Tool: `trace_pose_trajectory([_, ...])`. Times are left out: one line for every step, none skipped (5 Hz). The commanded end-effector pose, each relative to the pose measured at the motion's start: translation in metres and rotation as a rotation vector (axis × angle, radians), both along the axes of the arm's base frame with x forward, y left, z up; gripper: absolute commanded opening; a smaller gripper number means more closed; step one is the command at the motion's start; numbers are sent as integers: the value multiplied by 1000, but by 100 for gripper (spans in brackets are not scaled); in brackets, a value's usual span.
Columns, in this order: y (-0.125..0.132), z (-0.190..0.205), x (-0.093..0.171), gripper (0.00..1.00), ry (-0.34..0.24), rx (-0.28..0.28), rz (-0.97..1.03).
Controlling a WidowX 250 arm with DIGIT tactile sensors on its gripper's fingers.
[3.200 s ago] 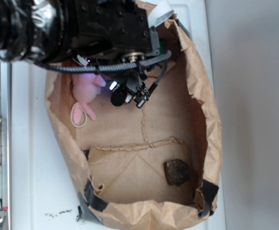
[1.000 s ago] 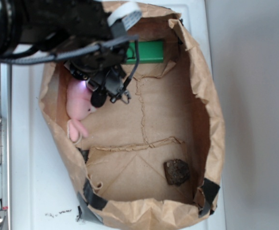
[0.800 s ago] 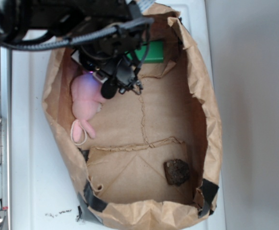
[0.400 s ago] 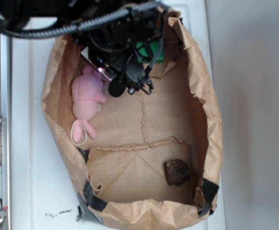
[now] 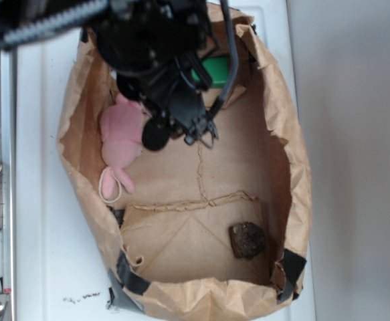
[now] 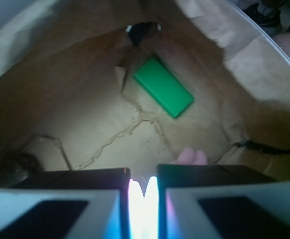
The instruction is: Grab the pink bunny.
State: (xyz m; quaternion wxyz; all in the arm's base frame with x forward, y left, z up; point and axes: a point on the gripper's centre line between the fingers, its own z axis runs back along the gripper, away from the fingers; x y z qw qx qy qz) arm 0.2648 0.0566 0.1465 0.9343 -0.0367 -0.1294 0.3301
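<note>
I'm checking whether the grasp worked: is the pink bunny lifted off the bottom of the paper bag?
No. The pink bunny lies on the paper bag floor, beside the hand.

Inventory by count: one pink bunny, lying inside the bag at its left wall; one green block, at the far end of the bag floor, partly hidden in the exterior view; one dark brown lump, at the near right of the bag floor; one brown paper bag, opened out as a tray holding all three items; one gripper, above the bag beside the bunny; two fingers visible in the wrist view; one white table under the bag.
</note>
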Motion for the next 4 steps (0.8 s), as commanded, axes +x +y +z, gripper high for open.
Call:
trace_pose_trajectory([3,18,-4,0,-25,13,-23])
trace_pose_trajectory([9,1,-8,100,4,36,-40])
trace_pose_trajectory([14,-18,-14,100,-18,51,-154])
trace_pose_trajectory([21,-30,-14,100,-18,65,-173])
